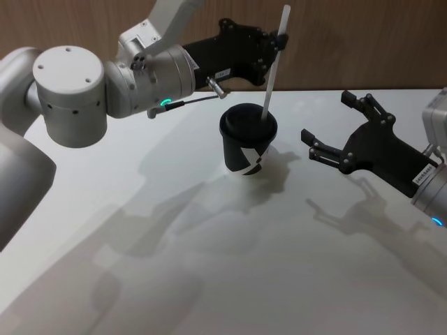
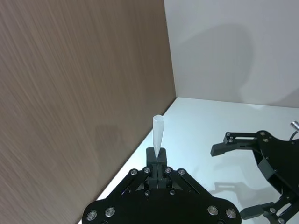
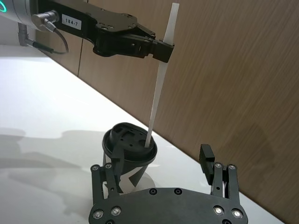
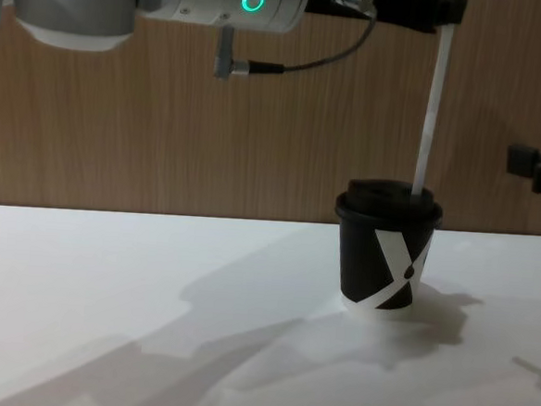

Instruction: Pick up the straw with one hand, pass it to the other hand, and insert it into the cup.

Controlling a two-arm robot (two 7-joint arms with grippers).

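A white table (image 1: pixel 209 279) meets a brown wood-grain wall (image 4: pixel 117 137) along its far edge.

A smooth white table (image 1: pixel 209 279) carries the scene, running back to a brown wood-grain wall (image 4: pixel 117 137) along its far edge. The one thing standing directly on it is the cup (image 1: pixel 248 143), black with a white X-like mark, a black domed lid and a white bottom rim, upright toward the far middle of the surface. Soft grey shadows fall across the white top around and in front of the cup.
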